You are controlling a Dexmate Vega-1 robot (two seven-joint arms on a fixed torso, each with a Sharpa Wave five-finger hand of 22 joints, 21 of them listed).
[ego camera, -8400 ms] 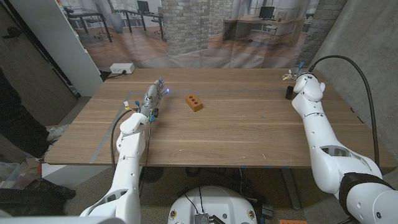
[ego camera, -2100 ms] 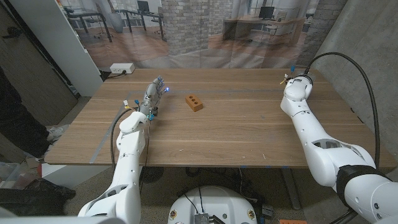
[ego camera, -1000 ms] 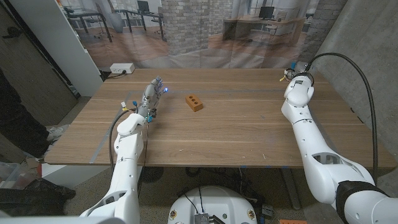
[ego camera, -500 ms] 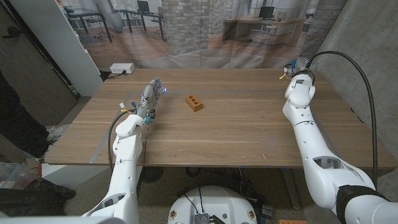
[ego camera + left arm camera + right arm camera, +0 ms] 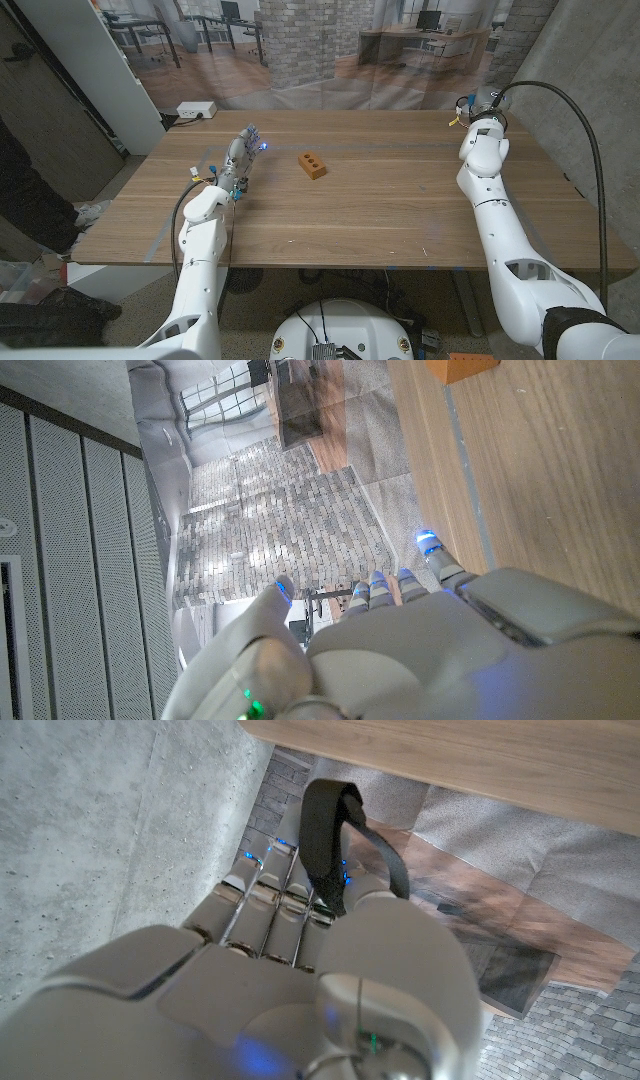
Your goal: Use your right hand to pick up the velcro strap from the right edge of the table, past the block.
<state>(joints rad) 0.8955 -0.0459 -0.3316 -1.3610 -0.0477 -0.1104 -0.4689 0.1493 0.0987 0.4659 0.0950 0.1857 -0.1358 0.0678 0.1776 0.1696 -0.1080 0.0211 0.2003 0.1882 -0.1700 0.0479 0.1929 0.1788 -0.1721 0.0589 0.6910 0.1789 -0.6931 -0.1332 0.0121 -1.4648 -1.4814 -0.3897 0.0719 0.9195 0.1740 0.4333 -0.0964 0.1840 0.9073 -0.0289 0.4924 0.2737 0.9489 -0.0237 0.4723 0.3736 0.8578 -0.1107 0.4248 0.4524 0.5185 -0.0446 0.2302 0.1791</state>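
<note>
Over the far right corner of the wooden tabletop [image 5: 400, 210], the right hand [image 5: 300, 970] pinches the velcro strap [image 5: 325, 830] as a loose loop clear of the surface, and such a light hold could, I judge, slip if jolted.

No text, label or number can be read anywhere.

In the head view the right hand [image 5: 478, 103], at the table's two o'clock corner, was too small to show its grip, while in the right wrist view the black looped velcro strap [image 5: 325, 835] had its lower end hidden behind the thumb.
</note>
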